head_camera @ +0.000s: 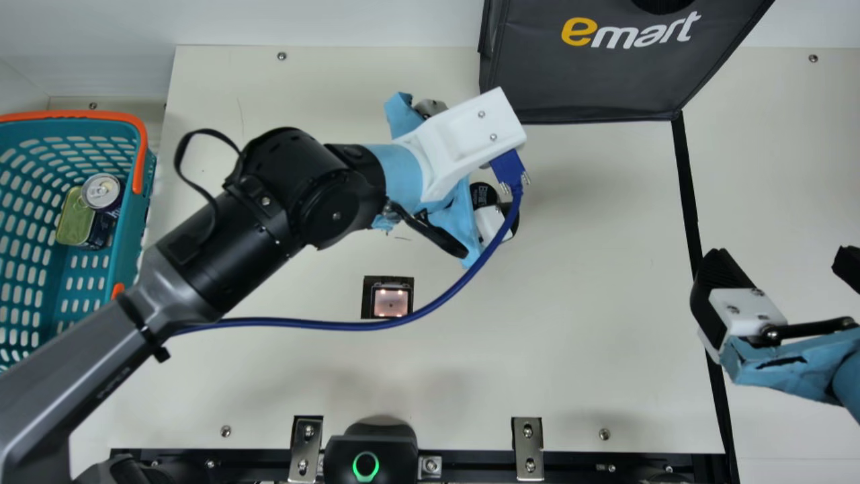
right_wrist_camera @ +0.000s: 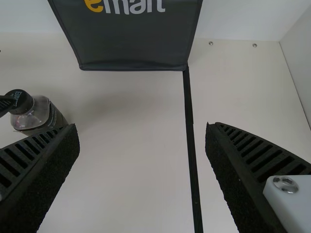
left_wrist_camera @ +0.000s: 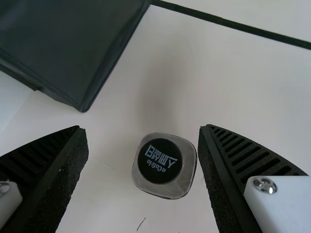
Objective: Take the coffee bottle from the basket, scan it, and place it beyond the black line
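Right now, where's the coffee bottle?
In the main view, the bottle is left of the black line; the left wrist view shows it between the gripper's open fingers.

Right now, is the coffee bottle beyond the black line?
No, the coffee bottle stands on the same side of the black line as the lit scanner.

on the cream table (head_camera: 591, 282) are the coffee bottle (left_wrist_camera: 160, 161), a scanner (head_camera: 391, 301), a black line (head_camera: 686, 181) and a dark bag (head_camera: 591, 77).
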